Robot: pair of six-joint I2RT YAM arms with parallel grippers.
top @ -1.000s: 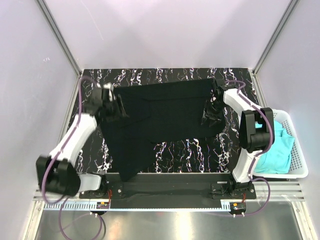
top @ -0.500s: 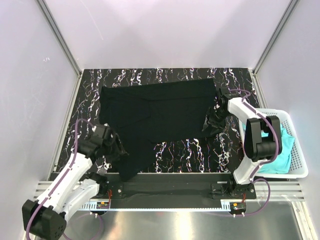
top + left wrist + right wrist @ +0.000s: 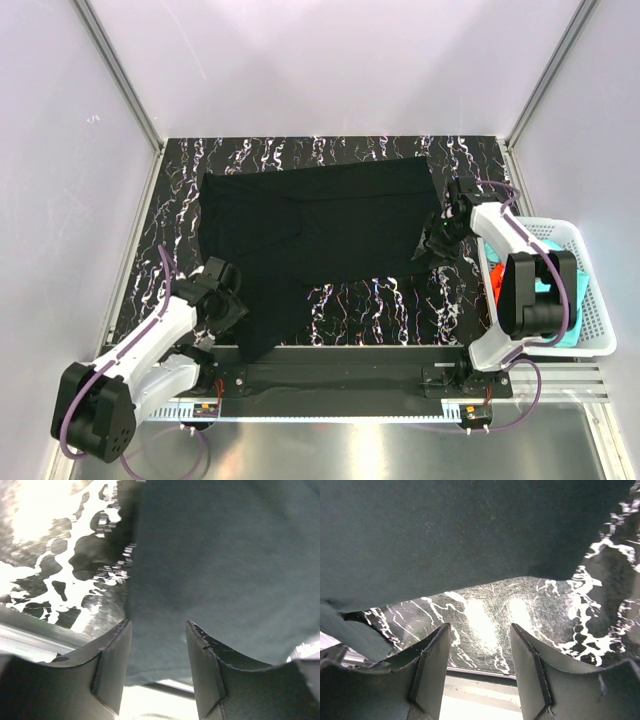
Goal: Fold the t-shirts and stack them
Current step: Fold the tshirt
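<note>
From the top, the black shirt (image 3: 320, 225) is seen spread flat on the bench (image 3: 400, 300). A second ago its far left corner was being touched by the left tool (image 3: 226, 312). Now that corner has been let go, and the tool has been brought down to the near left corner, close to the bench's front edge. The right tool (image 3: 441, 236) has been pulled a little away from the right sleeve and is now just beside it. A red shirt (image 3: 497, 284) is seen waiting in the basket (image 3: 605, 335). In the left wrist view, the fingers of the left tool (image 3: 157, 630) are seen apart. The black shirt (image 3: 225, 555) lies under them, but it is not pinched. In the right wrist view, the fingers of the right tool (image 3: 480, 630) are also seen apart, over bare bench (image 3: 485, 605). The edge of the black shirt (image 3: 445, 530) is just ahead, and nothing is held. So the spreading looks done, and no fold has been made yet. It is guessed that the near left corner will be grabbed next to start the first fold.
</note>
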